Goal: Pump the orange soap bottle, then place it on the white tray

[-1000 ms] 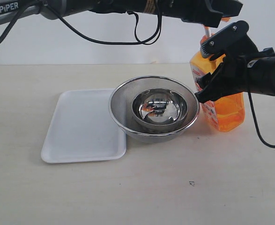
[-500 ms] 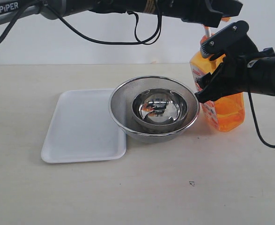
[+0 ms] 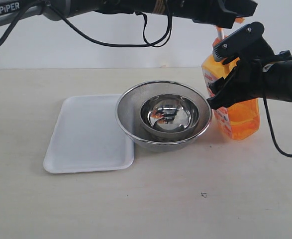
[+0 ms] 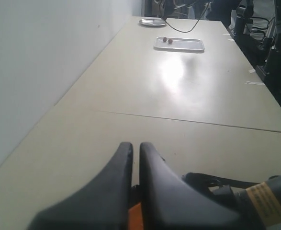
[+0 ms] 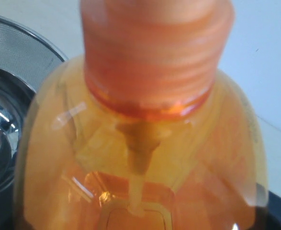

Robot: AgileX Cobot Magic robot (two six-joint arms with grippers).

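Strainer point(image 3: 129, 101) holds 1 steel bowl point(image 3: 168, 117); right fingers point(image 3: 226, 93) pinch orange soap bottle point(image 3: 243, 117), left fingers point(image 4: 112, 178) pressed together.

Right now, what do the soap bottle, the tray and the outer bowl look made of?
The orange soap bottle: translucent glossy plastic, liquid showing through. The white tray: matte white, possibly plastic or foam. The outer bowl: fine metal mesh with a shiny steel-like rim.

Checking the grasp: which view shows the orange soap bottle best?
Exterior view: the orange soap bottle shows body and label, right gripper around it. Right wrist view: its blurred neck and upper body. Left wrist view: an orange sliver beneath the fingers.
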